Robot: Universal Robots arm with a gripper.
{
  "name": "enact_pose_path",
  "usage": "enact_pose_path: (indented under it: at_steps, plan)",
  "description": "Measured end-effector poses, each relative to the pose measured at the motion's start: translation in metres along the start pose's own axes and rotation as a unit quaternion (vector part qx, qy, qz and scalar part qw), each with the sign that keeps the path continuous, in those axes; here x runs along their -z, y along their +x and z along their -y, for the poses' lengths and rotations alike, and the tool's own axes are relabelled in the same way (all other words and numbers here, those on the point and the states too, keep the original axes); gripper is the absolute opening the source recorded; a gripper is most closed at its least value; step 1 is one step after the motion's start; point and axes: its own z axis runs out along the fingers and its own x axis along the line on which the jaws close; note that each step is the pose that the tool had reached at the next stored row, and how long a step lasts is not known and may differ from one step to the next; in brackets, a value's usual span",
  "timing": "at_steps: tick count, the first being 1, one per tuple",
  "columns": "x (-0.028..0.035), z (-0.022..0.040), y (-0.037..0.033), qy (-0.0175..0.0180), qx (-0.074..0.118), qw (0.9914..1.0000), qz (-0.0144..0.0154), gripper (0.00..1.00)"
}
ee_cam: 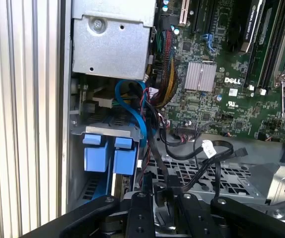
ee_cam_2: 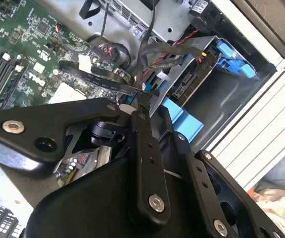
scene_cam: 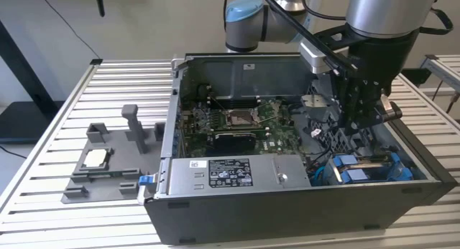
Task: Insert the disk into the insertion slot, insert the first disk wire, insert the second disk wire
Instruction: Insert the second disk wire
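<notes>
Blue-framed disk [scene_cam: 367,168] sits in slot; gripper [ee_cam_2: 141,101] looks pinched on thin floppy wire [ee_cam_2: 103,79], so hold it nr the plug.

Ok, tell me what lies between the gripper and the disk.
In the first wrist view, loose black cables and a perforated metal floor lie between the gripper and the disk seated in the slot. A blue cable arcs over the disk.
</notes>
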Motion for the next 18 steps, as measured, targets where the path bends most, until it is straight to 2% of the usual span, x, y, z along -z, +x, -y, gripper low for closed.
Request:
enact_pose_path:
  at_steps: [10, 12, 13, 18]
  plan:
    - [-0.0005, -0.0001, -0.0001, 0.0000, 0.000, 1.00000, -0.0006, 0.27]
    - [-0.0005, -0.0001, -0.0001, 0.0001, 0.000, 1.00000, -0.0008, 0.25]
    - [-0.0005, -0.0001, -0.0001, 0.0002, 0.000, 1.00000, -0.0008, 0.17]
    - [-0.0009, -0.0002, -0.0001, 0.0007, 0.000, 1.00000, -0.0007, 0.17]
